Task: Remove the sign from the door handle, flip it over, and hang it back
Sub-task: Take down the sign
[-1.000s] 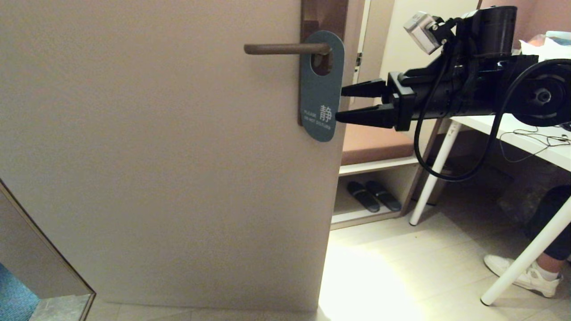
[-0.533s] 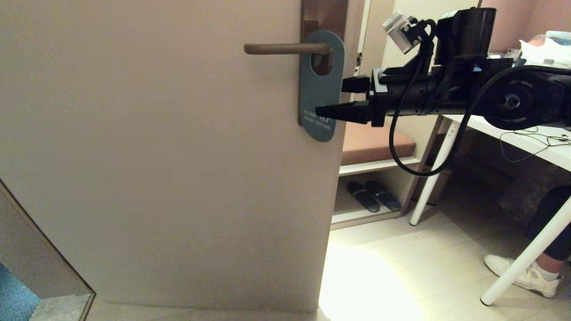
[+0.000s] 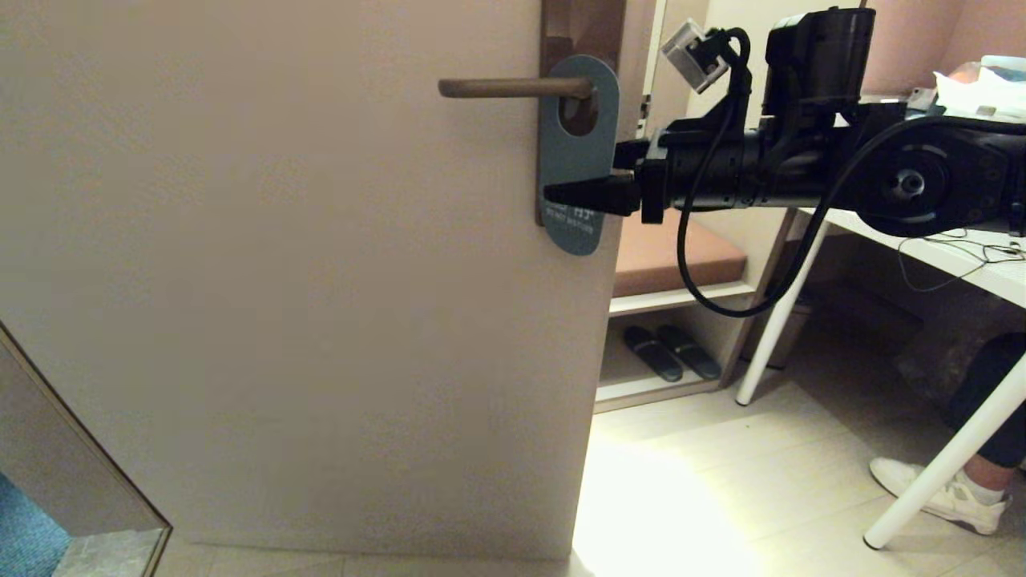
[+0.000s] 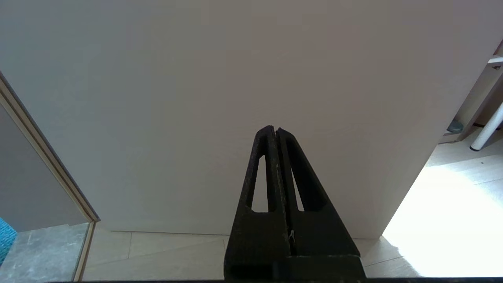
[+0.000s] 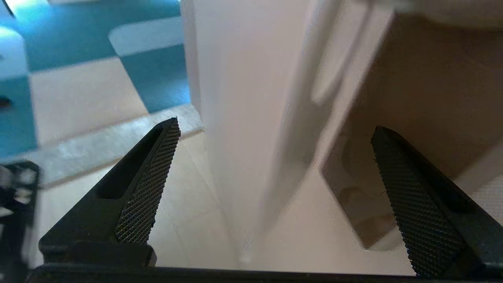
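Right hand spread wide astride the sign on the door handle.

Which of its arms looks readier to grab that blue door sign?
The right. The right gripper is open, one finger across the sign on the door handle. The left gripper is shut, facing bare door.

Left gripper parked in front of the door, fingers pressed together.

The two black fingers met tip to tip and pointed at the plain pale door panel, which filled most of the view. Pale floor tiles ran along the door's bottom edge, with a bright patch of light on the floor past the door's free edge. A slanted frame edge bordered the door's other side, and a white table leg stood beyond the lit floor.
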